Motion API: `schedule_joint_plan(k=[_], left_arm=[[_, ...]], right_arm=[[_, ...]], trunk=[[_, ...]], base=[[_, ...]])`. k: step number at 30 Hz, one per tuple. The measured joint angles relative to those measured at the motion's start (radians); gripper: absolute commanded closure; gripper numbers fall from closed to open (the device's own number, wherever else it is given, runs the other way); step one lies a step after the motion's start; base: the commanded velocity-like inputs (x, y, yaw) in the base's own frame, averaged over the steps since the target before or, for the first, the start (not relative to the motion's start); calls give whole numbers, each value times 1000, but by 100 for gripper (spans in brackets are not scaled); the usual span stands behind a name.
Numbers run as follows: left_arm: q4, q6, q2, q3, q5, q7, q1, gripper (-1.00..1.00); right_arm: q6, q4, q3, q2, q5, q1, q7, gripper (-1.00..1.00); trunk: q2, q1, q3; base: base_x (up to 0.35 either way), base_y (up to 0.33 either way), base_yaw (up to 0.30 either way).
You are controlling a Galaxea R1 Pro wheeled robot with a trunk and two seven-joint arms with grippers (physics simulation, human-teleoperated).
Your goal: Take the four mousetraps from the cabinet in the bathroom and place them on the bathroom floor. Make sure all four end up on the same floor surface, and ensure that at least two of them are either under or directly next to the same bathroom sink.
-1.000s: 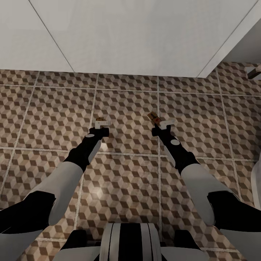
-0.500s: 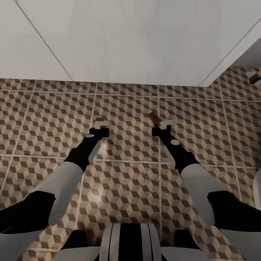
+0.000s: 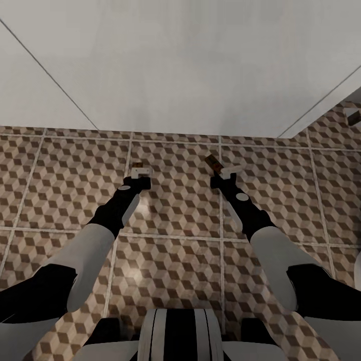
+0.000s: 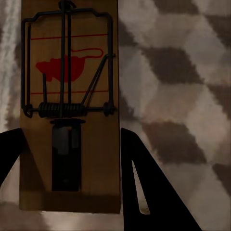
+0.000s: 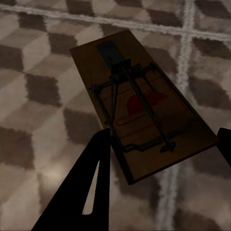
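Note:
Both arms reach out over the cube-patterned bathroom floor (image 3: 175, 215). My left gripper (image 3: 141, 172) is shut on a mousetrap (image 3: 136, 164), a small brown board sticking out past its fingertips. In the left wrist view that mousetrap (image 4: 70, 106) shows its wire spring and red mark, with the dark fingers (image 4: 149, 192) on both sides of it. My right gripper (image 3: 225, 173) is shut on a second mousetrap (image 3: 212, 162), angled to the left. In the right wrist view this mousetrap (image 5: 139, 115) lies slanted between the fingers (image 5: 82, 192). The cabinet is out of view.
A large white surface with two slanted seams (image 3: 180, 65) fills the far side and meets the floor just beyond the grippers; I cannot tell whether it belongs to the sink. A small brown and white object (image 3: 353, 116) sits far right. A white rounded edge (image 3: 358, 271) shows at the right border.
The whole head view has shifted: the white surface now reaches lower in the picture and closer to the grippers. Both arms keep the same pose and still hold their mousetraps.

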Motion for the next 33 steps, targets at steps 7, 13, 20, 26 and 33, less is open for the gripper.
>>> schedule_joint_plan(k=[7, 13, 20, 26, 33], left_arm=[[0, 0, 0, 0, 0, 0, 0, 100], [0, 0, 0, 0, 0, 1, 0, 100], [-1, 0, 0, 0, -2, 2, 0, 100], [-1, 0, 0, 0, -2, 1, 0, 100], [-1, 0, 1, 0, -2, 2, 0, 100]], right_arm=[[0, 1, 0, -1, 0, 0, 0, 100], [0, 3, 0, -1, 0, 0, 0, 100], [0, 4, 0, -3, 0, 0, -1, 100], [0, 5, 0, -4, 0, 0, -1, 100], [0, 5, 0, -3, 0, 0, -1, 100]], trunk=[[0, 0, 0], [0, 0, 0], [0, 0, 0], [0, 0, 0], [0, 0, 0]], base=[[13, 0, 0], [7, 0, 0], [131, 0, 0], [127, 0, 0], [19, 0, 0]])
